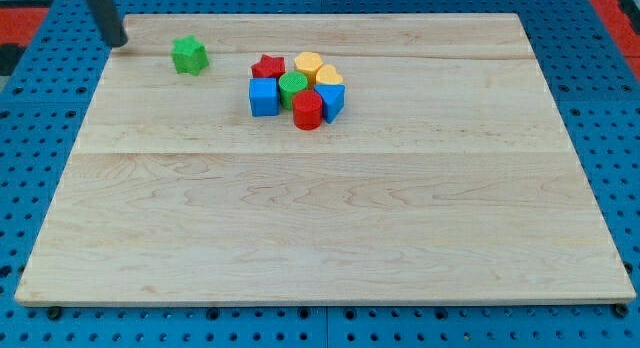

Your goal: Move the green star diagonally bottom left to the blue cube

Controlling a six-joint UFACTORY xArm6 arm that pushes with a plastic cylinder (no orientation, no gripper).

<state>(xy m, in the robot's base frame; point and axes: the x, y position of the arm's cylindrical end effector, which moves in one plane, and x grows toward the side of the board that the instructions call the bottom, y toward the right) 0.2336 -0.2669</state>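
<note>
The green star (pixel 188 55) lies near the board's top left, apart from the other blocks. The blue cube (pixel 264 97) sits to its lower right, at the left side of a tight cluster. My tip (pixel 118 42) rests at the board's top left corner, to the left of the green star and slightly above it, with a gap between them. The rod rises from it out of the view's top.
The cluster right of the blue cube holds a red star (pixel 267 66), a green cylinder (pixel 292 87), a red cylinder (pixel 307 111), two yellow blocks (pixel 309 64) (pixel 329 78) and another blue block (pixel 332 100). The wooden board (pixel 320 228) lies on a blue pegboard.
</note>
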